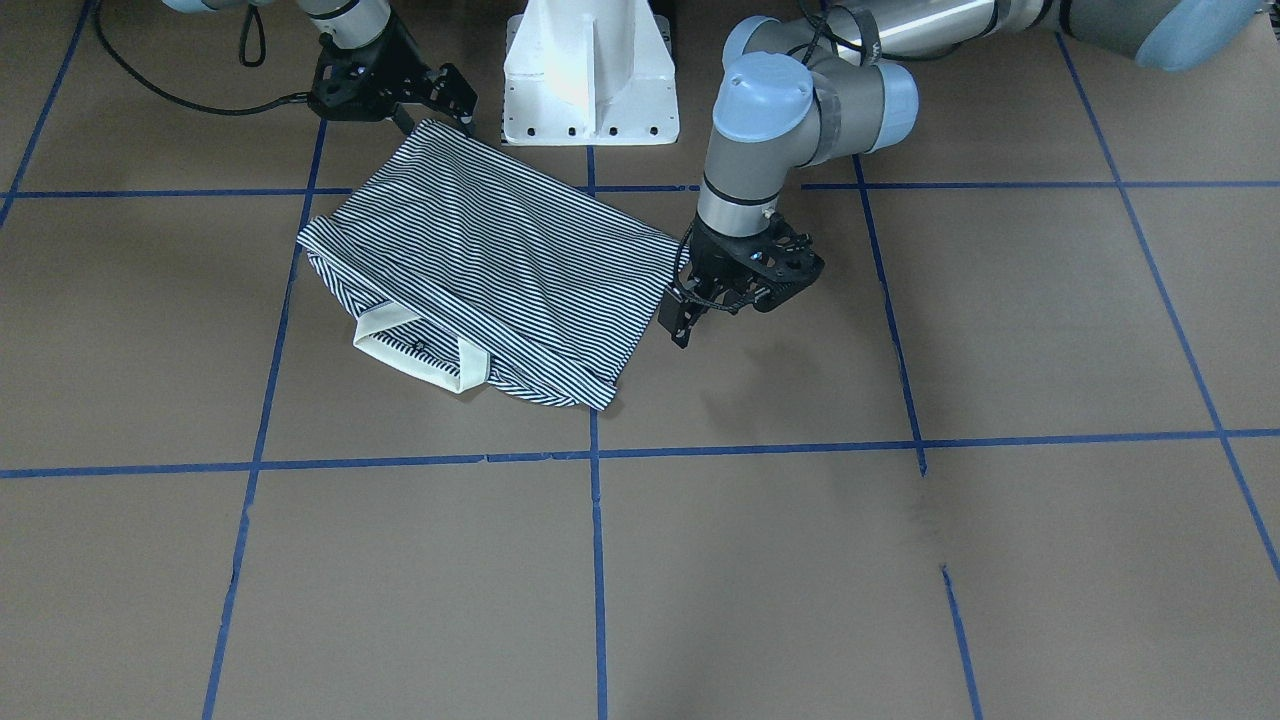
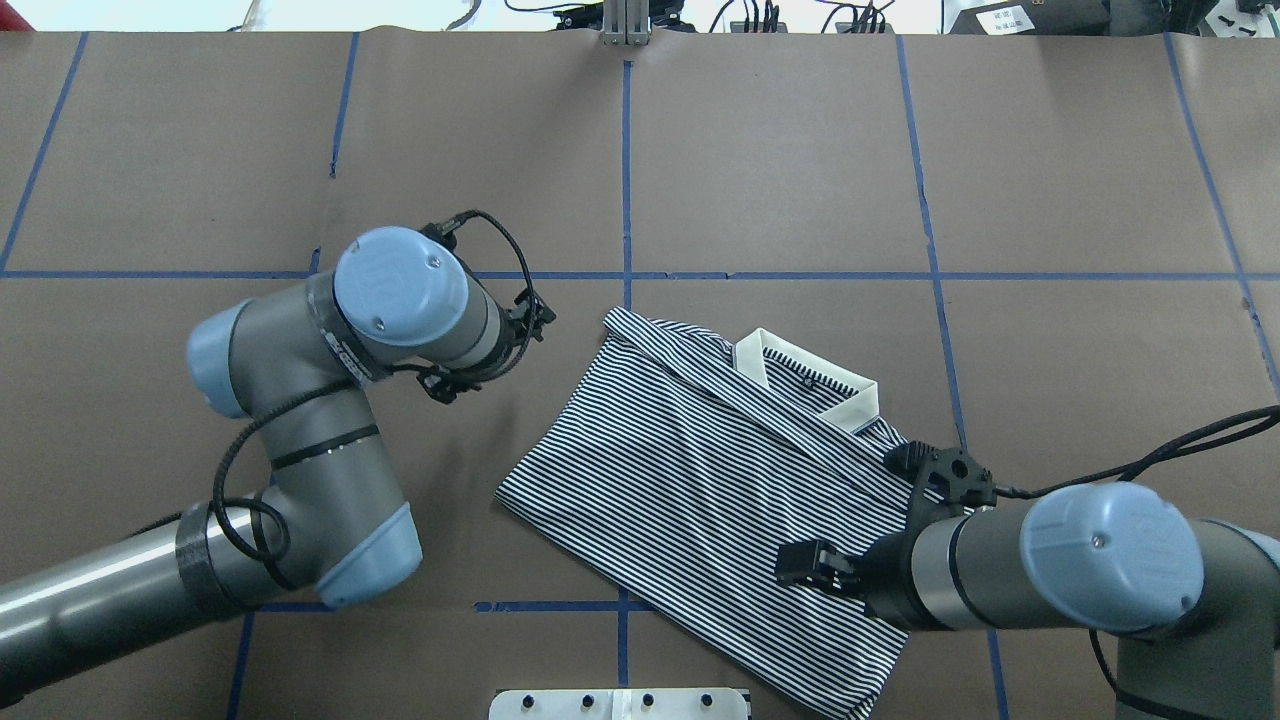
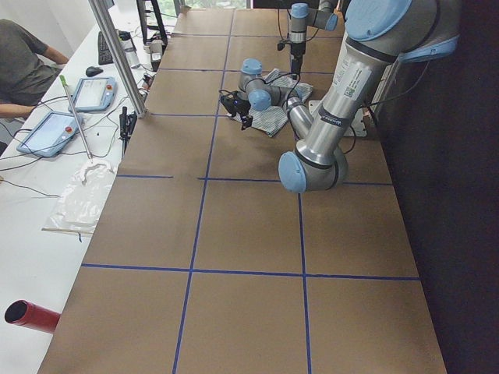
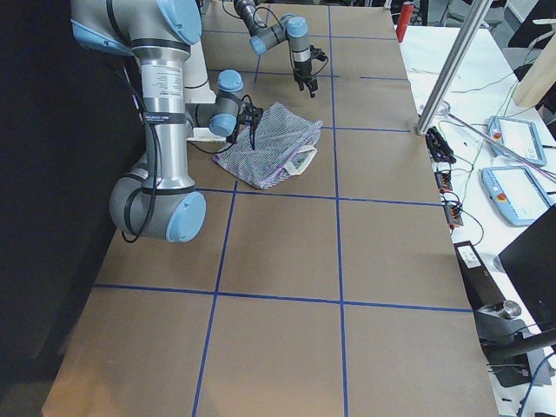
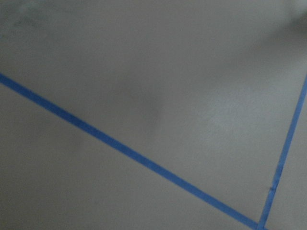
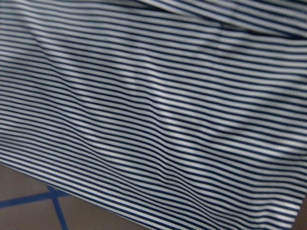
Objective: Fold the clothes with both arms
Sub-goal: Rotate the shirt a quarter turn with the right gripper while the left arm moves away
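1. As you look across from your side, the polo shirt (image 1: 500, 260) lies folded into a rough rectangle on the brown table (image 1: 800, 560). It sits askew to the blue tape lines (image 1: 598, 560), and its cream collar (image 1: 440, 365) is the part nearest you.
2. Behind the collar, the striped body spreads flat toward the robot, with a few low creases.
3. About level with the shirt's middle, the left gripper (image 1: 680, 322) hangs just beside the shirt's corner on your right.
   - It is raised off the table, with its shadow (image 1: 740, 400) on the paper below.
   - The overhead view shows a strip of bare table between it and the cloth, so the two are apart.
   - Its wrist view shows only paper and tape.
   - Its fingers are spread.
4. Farther back, the right gripper (image 1: 420, 105) sits at the shirt's far corner on your left.
   - In the overhead view the striped fabric runs on beneath it.
   - Its wrist view is filled with stripes at close range, with a sliver of table at the lower left.
   - It has let go of the cloth.
5. Farthest from you, the white pedestal (image 1: 590, 80) stands just behind the shirt's far edge.
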`<state>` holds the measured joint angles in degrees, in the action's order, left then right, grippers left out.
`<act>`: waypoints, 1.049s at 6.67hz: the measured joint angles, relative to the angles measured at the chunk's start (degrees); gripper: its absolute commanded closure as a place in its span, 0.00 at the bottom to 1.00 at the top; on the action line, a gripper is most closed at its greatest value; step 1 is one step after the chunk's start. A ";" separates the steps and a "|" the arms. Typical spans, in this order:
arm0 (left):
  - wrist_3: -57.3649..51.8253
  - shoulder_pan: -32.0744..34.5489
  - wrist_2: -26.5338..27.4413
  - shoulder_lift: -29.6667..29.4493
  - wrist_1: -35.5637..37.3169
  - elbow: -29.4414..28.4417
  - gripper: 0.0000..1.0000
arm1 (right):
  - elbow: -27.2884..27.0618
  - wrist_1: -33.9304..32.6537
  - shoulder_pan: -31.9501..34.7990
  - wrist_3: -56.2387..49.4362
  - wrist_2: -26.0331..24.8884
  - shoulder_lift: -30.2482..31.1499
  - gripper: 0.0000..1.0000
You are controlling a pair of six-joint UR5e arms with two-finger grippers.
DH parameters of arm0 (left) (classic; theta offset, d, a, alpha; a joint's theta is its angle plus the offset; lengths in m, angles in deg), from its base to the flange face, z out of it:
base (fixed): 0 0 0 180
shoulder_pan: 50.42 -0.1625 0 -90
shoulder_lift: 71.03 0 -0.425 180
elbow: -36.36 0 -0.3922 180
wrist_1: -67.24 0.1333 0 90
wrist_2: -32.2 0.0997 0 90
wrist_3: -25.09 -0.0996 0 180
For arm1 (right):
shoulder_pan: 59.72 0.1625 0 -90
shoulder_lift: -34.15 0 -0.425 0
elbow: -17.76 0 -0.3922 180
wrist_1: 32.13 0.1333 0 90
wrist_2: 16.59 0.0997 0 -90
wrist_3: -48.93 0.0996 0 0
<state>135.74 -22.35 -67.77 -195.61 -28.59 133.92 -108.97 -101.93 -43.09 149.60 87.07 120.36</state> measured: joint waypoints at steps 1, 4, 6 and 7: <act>3.09 -2.97 0.85 0.00 3.74 2.01 0.11 | -0.40 -0.01 2.87 -0.07 0.38 -0.52 0.00; 6.58 -9.46 3.26 1.23 9.39 6.14 0.11 | -0.41 -0.26 5.39 -0.12 0.53 -1.61 0.00; 7.01 -10.64 4.67 1.85 9.43 5.36 0.15 | -0.42 -0.27 5.57 -0.12 0.58 -1.67 0.00; 7.08 -10.69 5.19 1.91 9.35 4.90 0.19 | -0.44 -0.26 5.68 -0.12 0.65 -1.69 0.00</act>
<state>142.83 -33.04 -62.58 -193.71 -19.23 138.82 -109.41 -102.19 -37.41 149.48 87.72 118.67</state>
